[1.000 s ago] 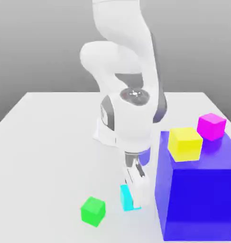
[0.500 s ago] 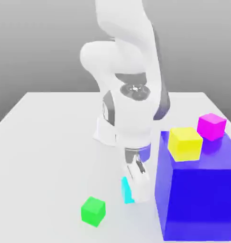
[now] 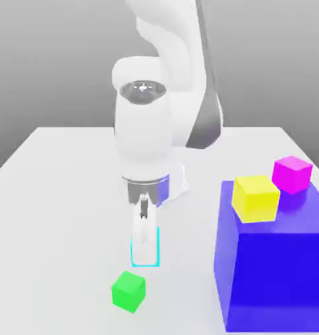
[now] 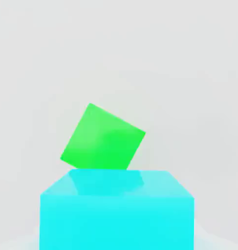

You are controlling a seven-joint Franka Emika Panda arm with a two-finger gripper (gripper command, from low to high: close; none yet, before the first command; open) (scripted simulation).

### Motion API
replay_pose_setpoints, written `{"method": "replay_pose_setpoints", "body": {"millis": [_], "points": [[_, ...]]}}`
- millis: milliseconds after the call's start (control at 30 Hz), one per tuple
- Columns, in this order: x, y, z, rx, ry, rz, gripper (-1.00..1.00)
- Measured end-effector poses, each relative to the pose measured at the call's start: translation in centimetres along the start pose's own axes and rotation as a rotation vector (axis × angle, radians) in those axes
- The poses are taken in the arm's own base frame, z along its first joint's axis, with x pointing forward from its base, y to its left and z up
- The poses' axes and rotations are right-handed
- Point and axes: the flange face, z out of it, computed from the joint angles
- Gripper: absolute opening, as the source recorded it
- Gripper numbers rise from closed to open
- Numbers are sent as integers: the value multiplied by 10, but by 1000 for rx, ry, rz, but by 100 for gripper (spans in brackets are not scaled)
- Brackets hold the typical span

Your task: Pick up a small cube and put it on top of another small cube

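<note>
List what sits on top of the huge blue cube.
On the huge blue cube sit a yellow cube, nearer the camera, and a magenta cube behind it. The magenta cube's lower near corner is in plain view to the right of the yellow one; the top's far edge is hidden behind both.

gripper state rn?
Gripper: shut on the small bright cyan cube, carried above the table near the small green cube.
</note>
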Motion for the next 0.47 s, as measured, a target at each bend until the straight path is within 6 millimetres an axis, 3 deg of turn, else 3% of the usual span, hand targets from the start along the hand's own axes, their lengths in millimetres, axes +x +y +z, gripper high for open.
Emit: {"method": "replay_pose_setpoints", "body": {"millis": [133, 333, 367, 467], "points": [[13, -21, 4, 3, 0, 55, -100], [4, -15, 48, 2, 0, 31, -100], [4, -14, 55, 1, 0, 29, 100], [4, -14, 55, 1, 0, 29, 100]]}}
